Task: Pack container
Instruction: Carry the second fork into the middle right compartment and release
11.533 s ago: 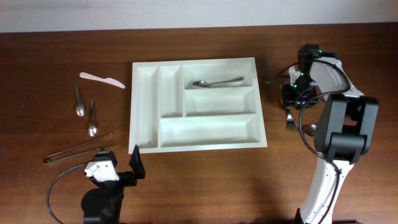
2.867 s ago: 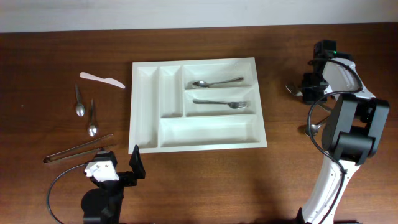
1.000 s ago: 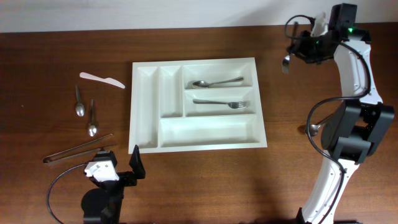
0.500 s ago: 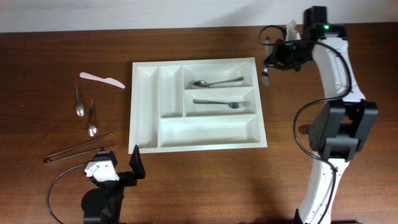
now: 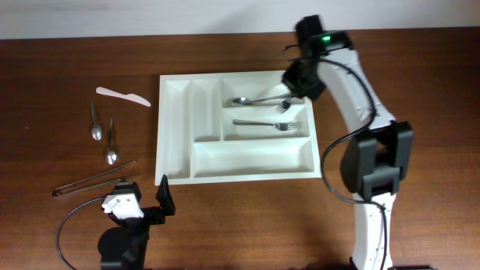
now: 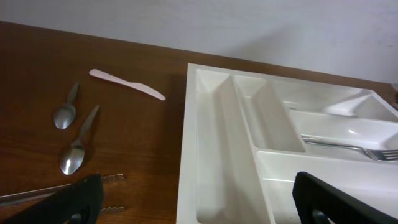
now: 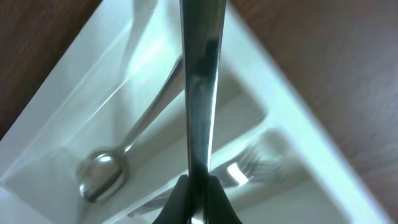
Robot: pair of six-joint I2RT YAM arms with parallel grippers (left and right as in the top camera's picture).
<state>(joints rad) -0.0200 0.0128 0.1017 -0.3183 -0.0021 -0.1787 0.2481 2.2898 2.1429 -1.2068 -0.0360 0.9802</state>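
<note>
The tray point(image 6: 205, 155) is lying on the counter point(image 6: 124, 137), holding a fork point(image 6: 348, 148). A knife point(image 6: 127, 84), two spoons point(image 6: 64, 116) and tongs point(image 6: 31, 194) are lying to its left.

Robot manipulation bench, laboratory setting.
Brown wooden table point(image 5: 240, 217) against a plain pale wall point(image 5: 150, 15) at 12 o'clock. Cabled left arm point(image 5: 124, 206) mounted at 7 o'clock, right arm point(image 5: 375, 161) at 4 o'clock. White cutlery tray point(image 5: 315, 161) at centre, loose cutlery point(image 5: 95, 129) staged at 9 o'clock.

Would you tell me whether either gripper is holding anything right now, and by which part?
The right gripper holds a fork by its handle, tines hanging over the tray. The left gripper holds nothing.
</note>
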